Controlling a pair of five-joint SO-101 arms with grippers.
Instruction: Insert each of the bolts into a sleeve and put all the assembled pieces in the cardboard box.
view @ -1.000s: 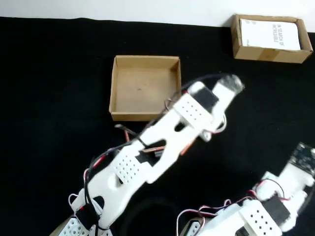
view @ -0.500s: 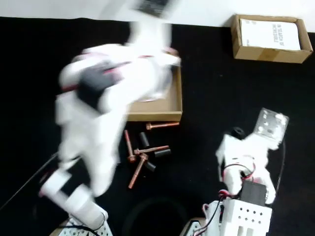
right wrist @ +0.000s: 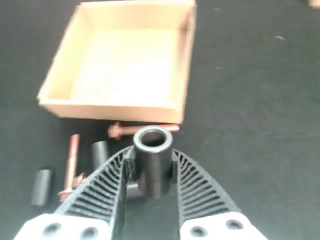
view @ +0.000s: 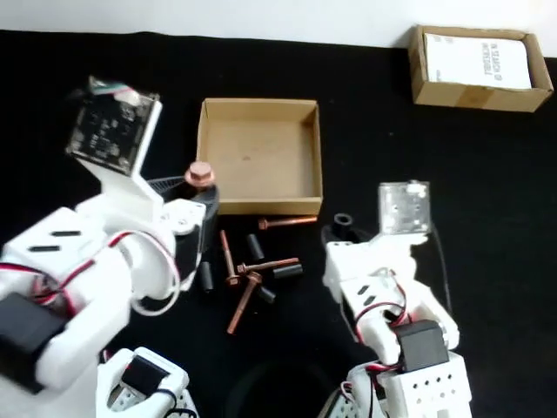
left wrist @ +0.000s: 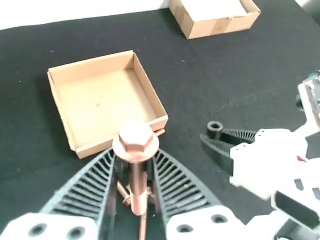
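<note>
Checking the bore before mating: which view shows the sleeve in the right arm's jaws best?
The right wrist view: the sleeve stands close, its open bore facing the camera. The left wrist view shows the sleeve small and farther off; the high view, its ring end from above.

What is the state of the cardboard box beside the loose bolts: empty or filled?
Empty: the floor of the cardboard box is bare from wall to wall.

Shiny coppery metal bolt [left wrist: 135,144], matt black sleeve [right wrist: 152,167]; plain cardboard box [view: 261,206]
</note>
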